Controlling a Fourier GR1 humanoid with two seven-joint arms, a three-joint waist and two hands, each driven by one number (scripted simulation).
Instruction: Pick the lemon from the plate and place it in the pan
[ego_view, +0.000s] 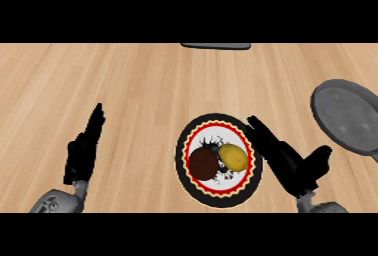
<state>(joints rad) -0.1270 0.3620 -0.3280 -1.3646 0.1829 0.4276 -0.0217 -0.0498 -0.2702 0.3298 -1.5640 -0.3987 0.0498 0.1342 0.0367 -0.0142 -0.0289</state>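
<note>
Centrally, a lemon (234, 156) is seen lying on a round plate (181, 150), just to the left of the right hand's (291, 165) fingers (262, 132). The lemon is shown as a smooth yellow oval, slightly tilted, shaded darker toward its lower edge. It is set against a dark brown rounded thing (203, 163) lying on the side away from those fingers, and the two appear to touch. The plate is white in the middle with black splashes, ringed by a red band, a yellow zigzag line and a black rim. The right hand's fingers are held straight and together, pointed up and to the left over the plate's right rim, with the thumb spread out to the right. Nothing is clasped by them, and no contact with the lemon can be made out. A grey pan (347, 117) is found on the tabletop (133, 80) to the right of these fingers, well apart from the lemon. The left hand (80, 157) is seen at the view's left, well apart from the plate, its fingers (94, 122) straight, together and holding nothing.
</note>
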